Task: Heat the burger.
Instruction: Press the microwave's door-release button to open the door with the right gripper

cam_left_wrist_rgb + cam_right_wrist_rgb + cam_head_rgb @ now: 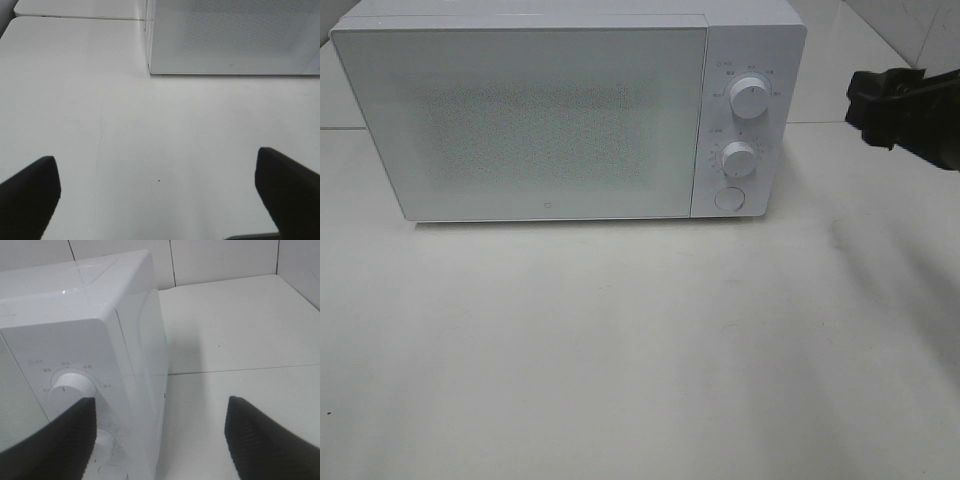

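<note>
White table [620, 350] and tiled wall [220, 260] were all that lay around the microwave [570, 110]. Its door [230, 35] was shut, and the dotted window showed me nothing. I saw no burger in any view; probably it sat inside the microwave, though I could not be sure.

My right gripper [157, 440] hung beside the microwave's control side, about level with the upper knob [75, 385], jaws spread wide with nothing between them. I judged it was placed there because the dials were what the job needed next, and wide jaws would fit around a knob. My left gripper [159, 200] hovered low over the table in front of the microwave's corner farthest from the controls, jaws fully apart and empty, parked where it would not block the door.

Below the upper knob came the lower knob [739, 157] and the button [728, 198]. Nothing stood between my right gripper and the knobs, but the button lay close enough that a careless reach might pop the door.
</note>
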Controlling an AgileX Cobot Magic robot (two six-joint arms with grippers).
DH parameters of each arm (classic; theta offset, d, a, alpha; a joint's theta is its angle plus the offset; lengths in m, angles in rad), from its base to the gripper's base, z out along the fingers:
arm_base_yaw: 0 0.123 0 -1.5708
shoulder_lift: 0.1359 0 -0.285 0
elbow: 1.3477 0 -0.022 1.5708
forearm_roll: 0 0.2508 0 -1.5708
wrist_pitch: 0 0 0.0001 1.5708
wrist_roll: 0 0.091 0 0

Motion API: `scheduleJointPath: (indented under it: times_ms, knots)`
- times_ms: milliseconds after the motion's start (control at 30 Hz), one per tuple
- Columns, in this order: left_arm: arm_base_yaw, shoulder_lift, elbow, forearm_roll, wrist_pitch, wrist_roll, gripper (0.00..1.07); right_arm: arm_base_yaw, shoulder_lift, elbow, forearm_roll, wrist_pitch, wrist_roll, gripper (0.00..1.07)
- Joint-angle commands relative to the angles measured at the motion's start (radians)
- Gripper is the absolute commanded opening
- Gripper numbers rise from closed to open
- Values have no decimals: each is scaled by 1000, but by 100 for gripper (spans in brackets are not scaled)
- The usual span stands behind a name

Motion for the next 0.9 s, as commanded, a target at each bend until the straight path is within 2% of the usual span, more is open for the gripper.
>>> scheduleJointPath:
  times_ms: [33,67,167,200,333,533,900]
  knots:
    - [2,-20,3,-6,-9,-1,98,89,47,20,143,-91,-132,72]
    - [2,-20,3,-6,-9,-1,98,133,81,20,214,-135,-192,72]
    - [2,-20,3,-6,-9,-1,98,158,95,20,239,-151,-220,72]
    - [2,-20,3,-6,-9,-1,98,202,131,20,299,-195,-254,72]
    - [2,-20,3,-6,-9,-1,98,274,203,20,389,-282,-264,72]
    - [2,-20,3,-6,-9,-1,98,379,310,20,467,-352,-253,72]
    - [2,-20,3,-6,-9,-1,98,466,410,12,550,-383,-247,72]
